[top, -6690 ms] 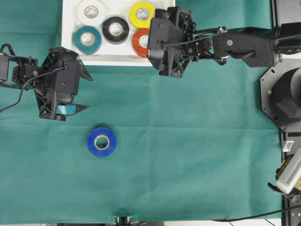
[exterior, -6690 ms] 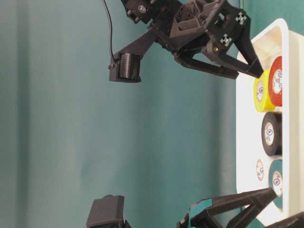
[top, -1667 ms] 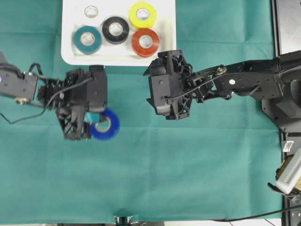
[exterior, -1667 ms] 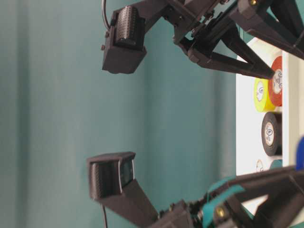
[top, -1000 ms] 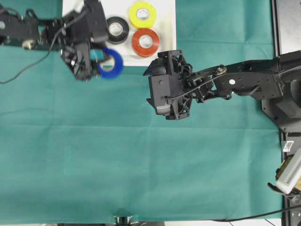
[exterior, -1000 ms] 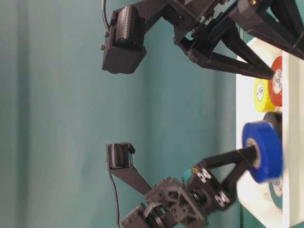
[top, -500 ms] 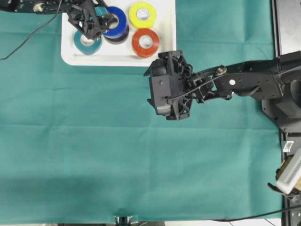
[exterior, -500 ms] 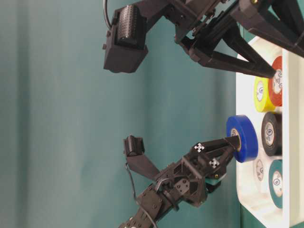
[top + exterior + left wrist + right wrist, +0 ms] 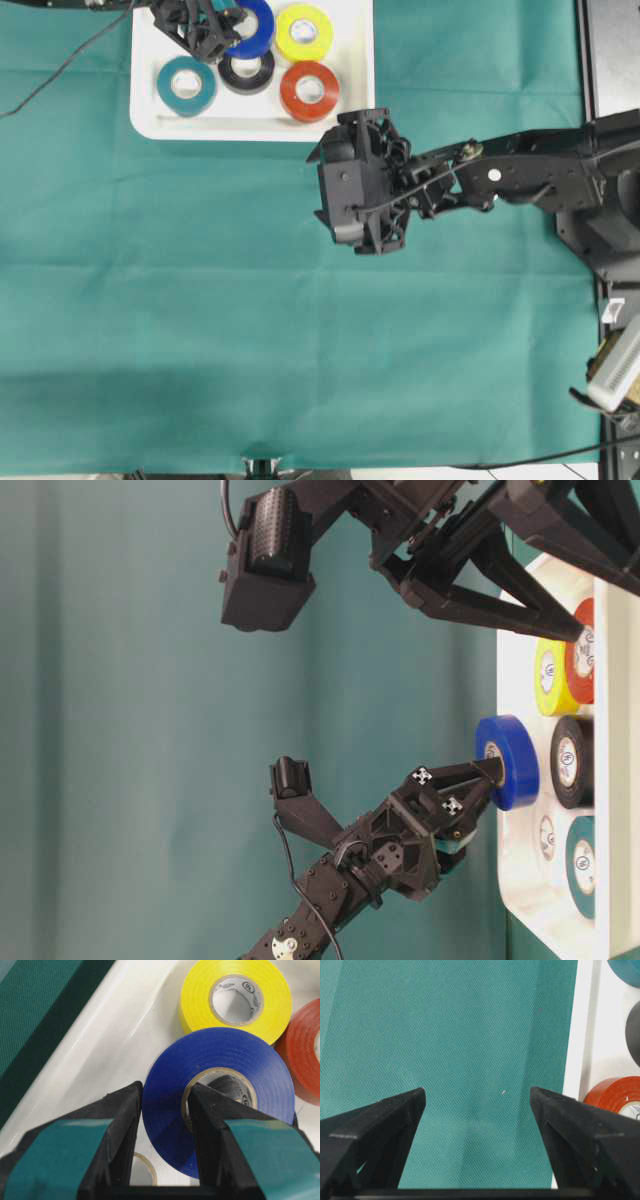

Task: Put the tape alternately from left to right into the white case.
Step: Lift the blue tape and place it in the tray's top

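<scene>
**A:** Tape status? Where was the blue roll (image 9: 220, 1105)?

**B:** Clamped in the left gripper (image 9: 165, 1125), one finger outside the ring, the other through the core. It hung above the white case (image 9: 350, 100), near the far rim, not set down. From overhead it sat over the spot between the yellow roll (image 9: 303, 30) and the black roll (image 9: 246, 70), overlapping the black one.

**A:** Others?

**B:** Teal roll (image 9: 186, 85), black, yellow and the red roll (image 9: 309, 90) were lying flat in the case. A pale core (image 9: 142, 1167) showed under the left gripper in the wrist view; couldn't tell much more of that roll.

**A:** Right side?

**B:** Right gripper (image 9: 477, 1110) had its jaws wide apart, nothing between them. It hovered over the green cloth (image 9: 300, 350) just beside the case's near rim, close to the red roll.
</scene>
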